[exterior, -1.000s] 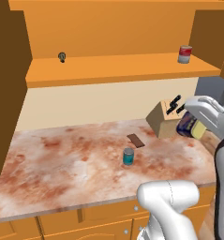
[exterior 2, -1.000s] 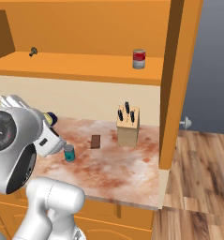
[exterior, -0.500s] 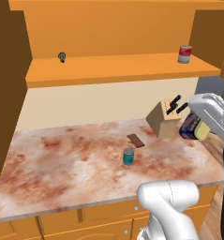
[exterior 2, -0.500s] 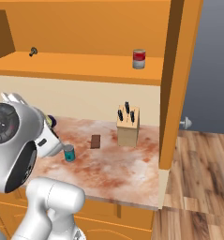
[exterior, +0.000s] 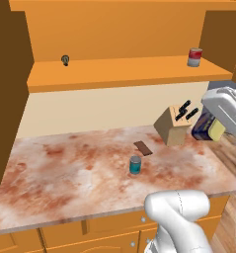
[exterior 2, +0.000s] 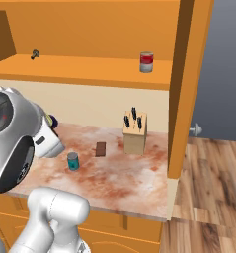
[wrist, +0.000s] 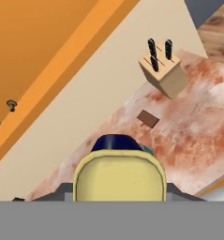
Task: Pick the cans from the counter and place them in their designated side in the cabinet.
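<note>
Worktop (exterior: pixel 80 173): broad slab of reddish-brown and cream marbled stone, above orange drawer fronts; cream wall panel behind it.
Cabinet (exterior: pixel 124 74): orange wooden wall unit above the worktop, one long flat shelf, darker brown doors at the sides.
Floor (exterior 2: pixel 208 178): wood planks to the right of the worktop, against a grey wall.
Teal can (exterior: pixel 135 164): upright on the worktop near its middle, silver top, just in front of a small brown block (exterior: pixel 142 147) lying flat; apart from both.
Dark blue can (exterior: pixel 207 126): yellow label, held off the surface, well away from the knife block (exterior: pixel 173 127); in the hand view (wrist: pixel 119 168) it sits close to the lens.
End effector (exterior: pixel 213 129): pressed together on the dark blue can, raised.
Knife block: light wood, dark handles, tilted, standing on the worktop toward the right rear.
Red-and-grey can (exterior: pixel 194 57): upright on the cabinet shelf, right end.
Small dark object (exterior: pixel 65 60): on the shelf, left part; too small to identify.
</note>
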